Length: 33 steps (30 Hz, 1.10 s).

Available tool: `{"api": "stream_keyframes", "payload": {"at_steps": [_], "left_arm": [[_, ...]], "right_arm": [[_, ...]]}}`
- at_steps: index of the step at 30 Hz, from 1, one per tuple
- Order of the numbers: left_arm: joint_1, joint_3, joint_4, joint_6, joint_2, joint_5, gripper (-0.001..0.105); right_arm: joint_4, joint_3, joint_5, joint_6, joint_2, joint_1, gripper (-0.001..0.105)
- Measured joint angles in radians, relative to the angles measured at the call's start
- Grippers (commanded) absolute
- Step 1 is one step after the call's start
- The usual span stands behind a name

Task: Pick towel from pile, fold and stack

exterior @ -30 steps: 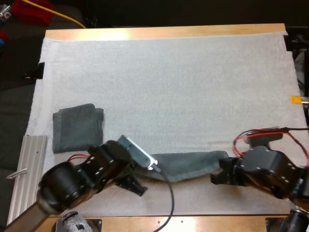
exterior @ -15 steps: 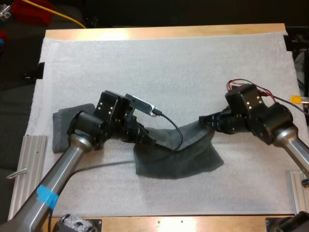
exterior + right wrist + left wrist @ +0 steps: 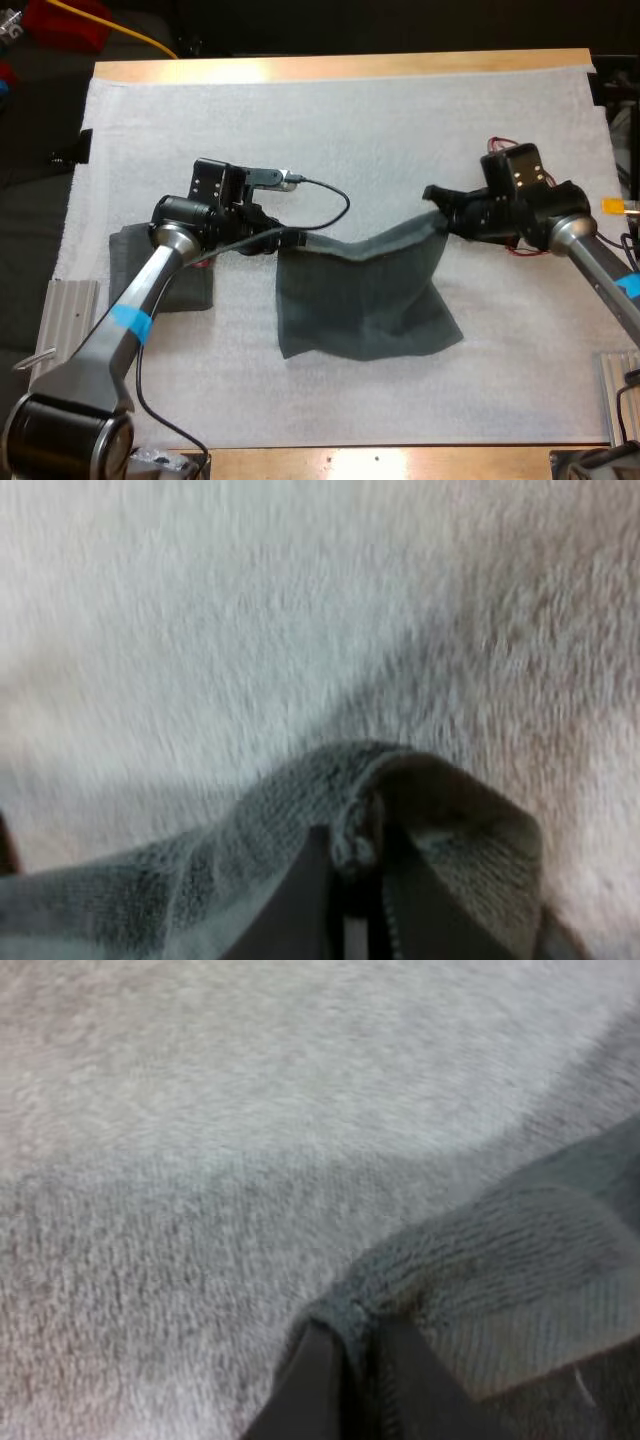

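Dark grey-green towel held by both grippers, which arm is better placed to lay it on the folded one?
Probably left: the left gripper pinches the dark grey-green towel right beside the folded grey-green towel; the right gripper holds its far corner.

High cam sits up behind both arms, looking forward and down, far enough back to take in the whole mat (image 3: 350, 130) and the surface's (image 3: 330, 68) far edge. Each wrist cam rides its own arm and looks out along the fingers from super close. The left one looks past the left gripper (image 3: 350, 1335) at one towel (image 3: 360, 310) corner, the right one past the right gripper (image 3: 355, 845) at the other, with mat right behind. Those two corners are what the wrist views share with the high one.
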Motion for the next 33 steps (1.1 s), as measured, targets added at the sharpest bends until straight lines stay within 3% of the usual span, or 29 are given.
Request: {"api": "stream_keyframes", "payload": {"at_steps": [10, 23, 28, 30, 32, 33], "left_arm": [[0.013, 0.0, -0.137, -0.096, 0.087, -0.036, 0.0], [0.013, 0.0, -0.226, -0.102, 0.125, -0.096, 0.0], [0.013, 0.0, -0.241, -0.102, 0.125, -0.08, 0.003], [0.013, 0.0, -0.253, -0.102, 0.125, -0.046, 0.013], [0.013, 0.0, -0.275, -0.102, 0.125, 0.009, 0.036], [0.013, 0.0, -0.277, -0.102, 0.125, 0.018, 0.039]], "right_arm": [[-0.16, 0.0, -0.076, 0.123, 0.101, -0.06, 0.001], [-0.322, 0.0, -0.108, 0.161, 0.158, -0.061, 0.001], [-0.362, 0.0, -0.108, 0.183, 0.158, -0.061, 0.014], [-0.376, 0.0, -0.108, 0.185, 0.158, -0.061, 0.029], [-0.398, 0.0, -0.108, 0.186, 0.158, -0.061, 0.047], [-0.402, 0.0, -0.109, 0.186, 0.158, -0.061, 0.05]]}}
